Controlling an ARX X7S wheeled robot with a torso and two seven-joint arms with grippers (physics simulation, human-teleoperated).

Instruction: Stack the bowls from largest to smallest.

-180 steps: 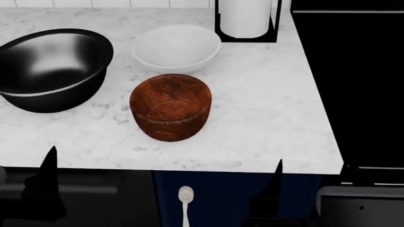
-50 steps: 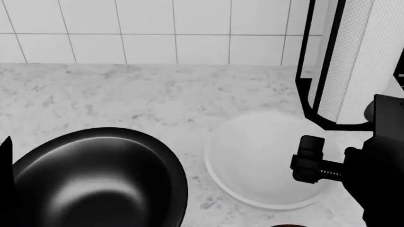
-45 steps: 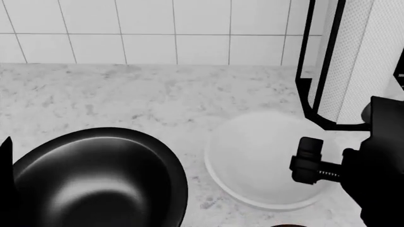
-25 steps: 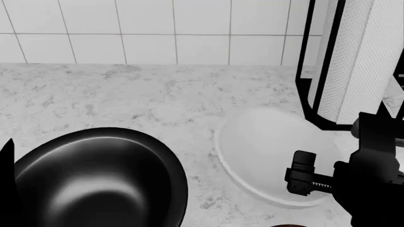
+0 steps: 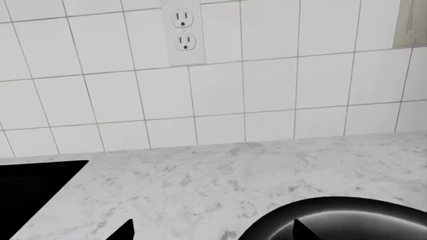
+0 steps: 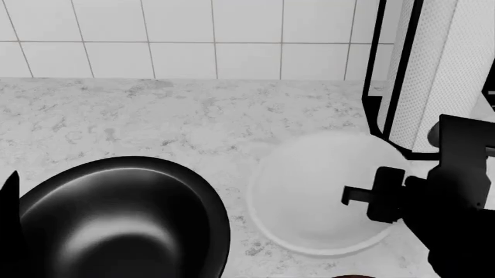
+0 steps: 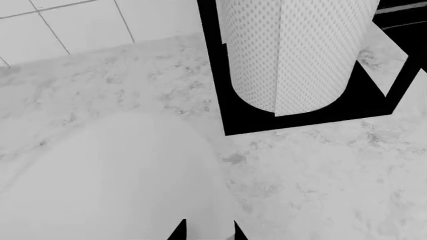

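Note:
The large glossy black bowl (image 6: 124, 223) sits on the marble counter at the lower left of the head view. Its rim (image 5: 347, 217) shows in the left wrist view. My left gripper (image 5: 213, 232) hangs open just above and before that rim, holding nothing. The white bowl (image 6: 313, 191) lies to the black bowl's right. My right gripper (image 6: 379, 200) is at its right rim. In the right wrist view its two fingertips (image 7: 179, 231) stand close together over the white bowl's (image 7: 113, 180) edge, shut on it. The reddish-brown bowl is only a dark sliver (image 6: 352, 276) at the bottom edge.
A white paper-towel roll (image 6: 441, 69) in a black holder (image 7: 220, 90) stands close behind the white bowl and right gripper. A tiled wall with an outlet (image 5: 183, 30) backs the counter. A black cooktop (image 5: 33, 195) lies beyond the counter's end in the left wrist view.
The head view has moved in close over the black and white bowls. Over the last second the white bowl shifted right, then back left, moving with my right gripper. The left arm is unchanged.

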